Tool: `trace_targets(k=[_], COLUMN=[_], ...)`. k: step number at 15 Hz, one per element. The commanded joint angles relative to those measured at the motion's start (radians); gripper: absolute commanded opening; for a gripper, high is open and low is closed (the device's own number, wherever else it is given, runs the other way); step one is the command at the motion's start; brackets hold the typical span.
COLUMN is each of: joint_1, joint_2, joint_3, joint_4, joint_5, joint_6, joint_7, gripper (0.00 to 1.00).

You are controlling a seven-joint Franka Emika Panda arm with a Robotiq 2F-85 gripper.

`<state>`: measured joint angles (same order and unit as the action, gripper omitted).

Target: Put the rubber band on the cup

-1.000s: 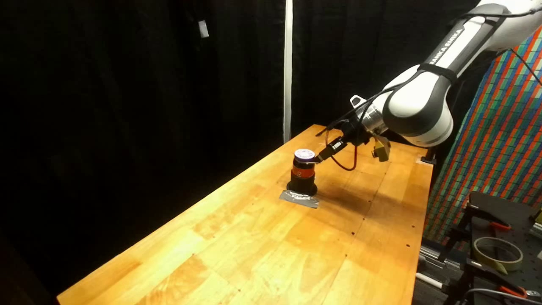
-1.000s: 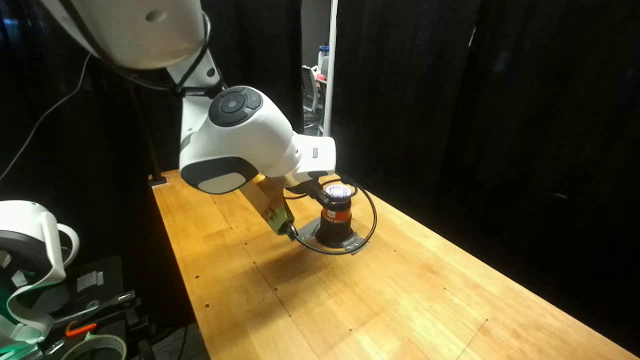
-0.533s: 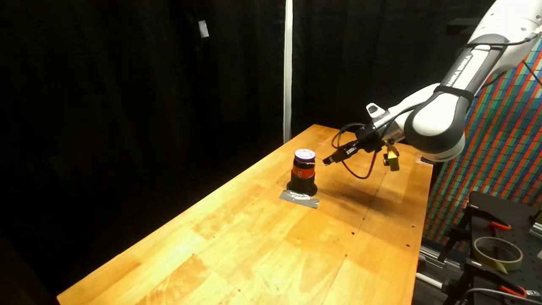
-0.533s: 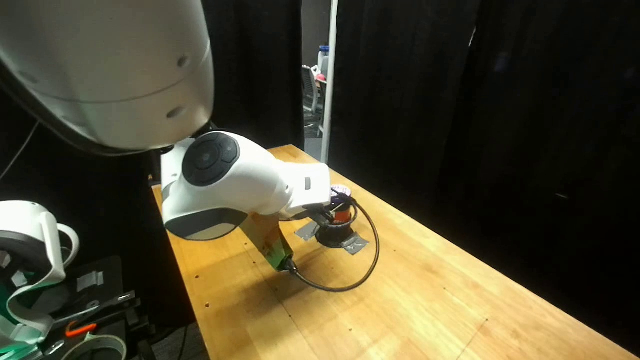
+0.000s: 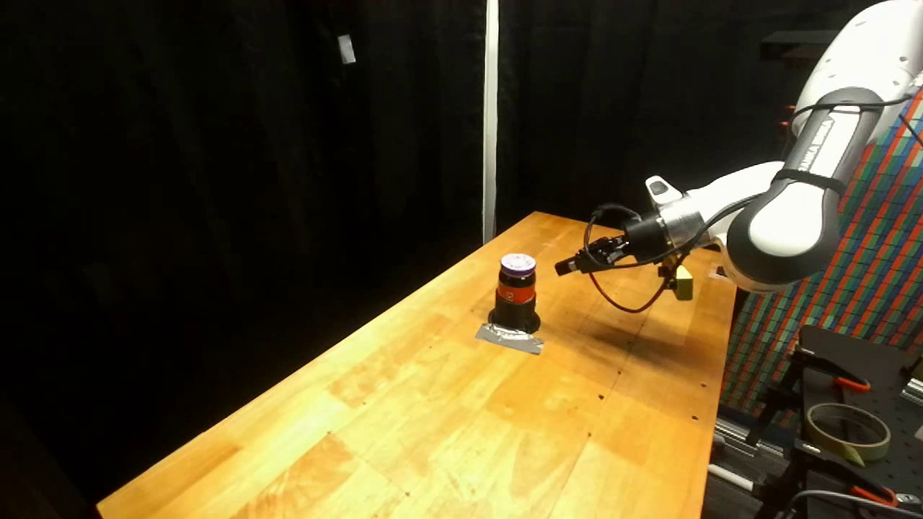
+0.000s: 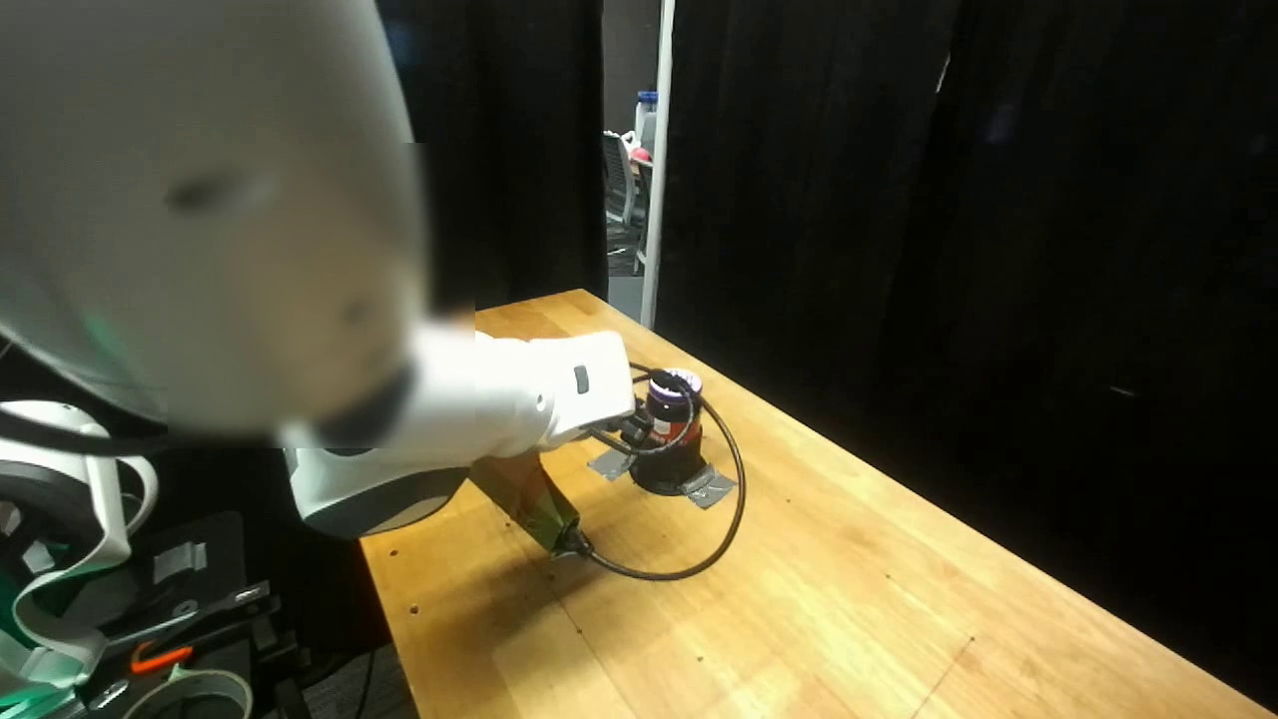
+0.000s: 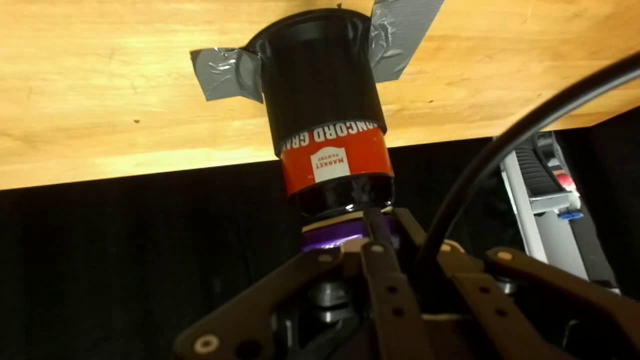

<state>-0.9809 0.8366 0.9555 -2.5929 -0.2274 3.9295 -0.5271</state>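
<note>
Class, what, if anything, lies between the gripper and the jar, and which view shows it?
Nothing visible: in an exterior view, an open gap separates the gripper from the jar, with only wooden tabletop showing through.

A tape roll [image 5: 871, 452] (yellowish) lies near the wooden table [image 5: 461, 404].

One Market Pantry jar [image 7: 340, 159] is counted, one purple lid [image 5: 518, 264], and one rubber band [image 7: 331, 220] is added! One Franka Emika arm [image 5: 789, 223] is logged, then one Robotiq gripper [image 7: 387, 213]. Two duct-tape strips [image 7: 225, 75] are spotted, one wooden tabletop [image 5: 433, 432] is ticked off. One roll of tape [image 5: 872, 453] is caught in each exterior view; whether the same roll, cannot be told.
</note>
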Motion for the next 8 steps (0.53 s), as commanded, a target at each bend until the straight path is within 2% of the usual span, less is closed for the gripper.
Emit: trace_targets(k=[1,2,3,4,6,7,8], joint_1=[0.101,0.133,0.15,0.142,0.09,0.021,-0.007], joint_2=[-0.071,-0.096,-0.136,-0.164,-0.203,-0.206,-0.227], joint_3=[-0.162,-0.209,-0.239,-0.241,-0.194,-0.118,-0.082], joint_4=[-0.011,-0.009,-0.015,-0.025,-0.029,-0.042,-0.043], joint_5=[-0.235,-0.267,-0.292,-0.317,-0.389,-0.4,-0.442], joint_6=[0.099,0.095,0.028,-0.058,-0.225,-0.323,-0.408], joint_7=[0.198,0.256,0.332,0.397,0.521,0.535,0.605], gripper=[0.12,0.13,0.37,0.38,0.51,0.59,0.67])
